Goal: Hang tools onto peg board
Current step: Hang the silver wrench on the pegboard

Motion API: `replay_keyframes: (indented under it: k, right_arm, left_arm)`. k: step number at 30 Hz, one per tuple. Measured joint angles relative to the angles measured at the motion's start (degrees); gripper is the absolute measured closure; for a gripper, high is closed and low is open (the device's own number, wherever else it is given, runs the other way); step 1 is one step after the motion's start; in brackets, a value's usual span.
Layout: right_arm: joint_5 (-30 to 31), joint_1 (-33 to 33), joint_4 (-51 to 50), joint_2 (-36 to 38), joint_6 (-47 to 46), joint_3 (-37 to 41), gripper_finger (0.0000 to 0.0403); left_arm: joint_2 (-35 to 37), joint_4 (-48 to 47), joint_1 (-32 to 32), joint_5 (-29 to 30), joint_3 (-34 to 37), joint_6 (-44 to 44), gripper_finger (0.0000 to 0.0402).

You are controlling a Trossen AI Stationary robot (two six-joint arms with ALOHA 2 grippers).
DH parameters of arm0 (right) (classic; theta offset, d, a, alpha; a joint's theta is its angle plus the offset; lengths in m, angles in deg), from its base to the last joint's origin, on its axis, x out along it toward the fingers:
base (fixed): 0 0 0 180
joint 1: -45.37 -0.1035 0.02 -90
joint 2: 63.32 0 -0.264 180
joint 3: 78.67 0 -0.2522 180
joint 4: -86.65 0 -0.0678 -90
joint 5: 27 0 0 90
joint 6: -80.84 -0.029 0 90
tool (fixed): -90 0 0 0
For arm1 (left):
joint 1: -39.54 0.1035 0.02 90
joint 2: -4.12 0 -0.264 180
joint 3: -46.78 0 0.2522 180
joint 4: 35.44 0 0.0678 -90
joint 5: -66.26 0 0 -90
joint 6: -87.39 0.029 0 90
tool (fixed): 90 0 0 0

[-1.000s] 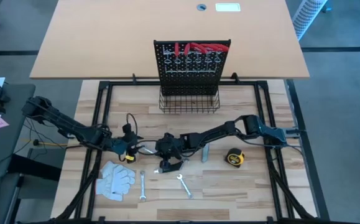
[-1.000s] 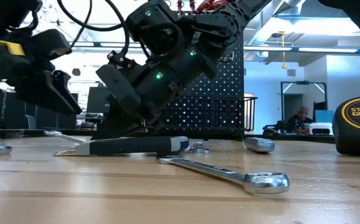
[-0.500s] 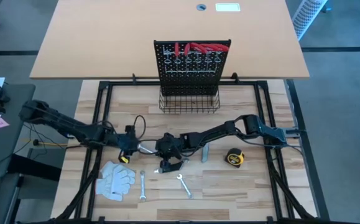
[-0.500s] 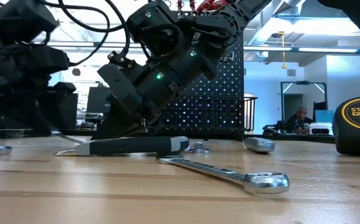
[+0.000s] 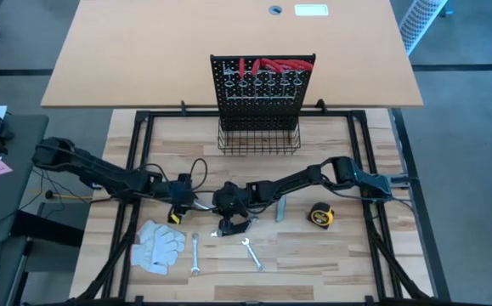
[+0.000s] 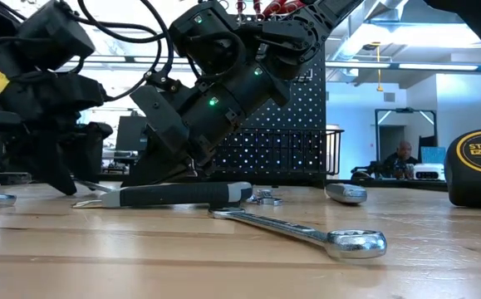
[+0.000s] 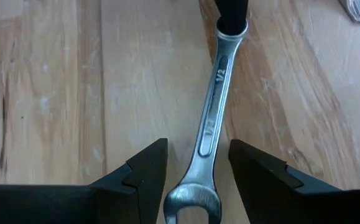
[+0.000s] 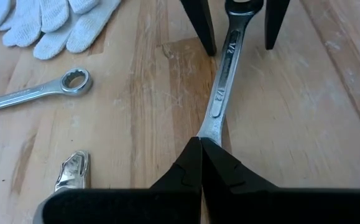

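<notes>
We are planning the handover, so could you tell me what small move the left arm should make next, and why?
Probably close the left gripper. Its open jaws straddle the wrench's open end, while the right gripper pinches the other end shut, so a handover looks ready.

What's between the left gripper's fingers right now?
The open-jaw end of a silver wrench marked 1/2 lies between the left gripper fingers, untouched, in the left wrist view. The right gripper is shut on its other end.
</notes>
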Motion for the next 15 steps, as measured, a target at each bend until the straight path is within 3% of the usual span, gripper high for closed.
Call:
replay_keyframes:
  k: [7, 15]
  right_arm:
    - [0.0, 0.0, 0.0, 0.0, 0.7, 0.0, 0.0398]
    - [0.3, 0.0, 0.2, 0.0, 0.7, 0.0, 0.0394]
  left_arm:
    - [-0.1, 0.5, 0.0, -0.3, -0.2, -0.1, 0.0247]
    - [-0.2, -1.1, 0.0, -2.5, -1.4, -0.4, 0.0363]
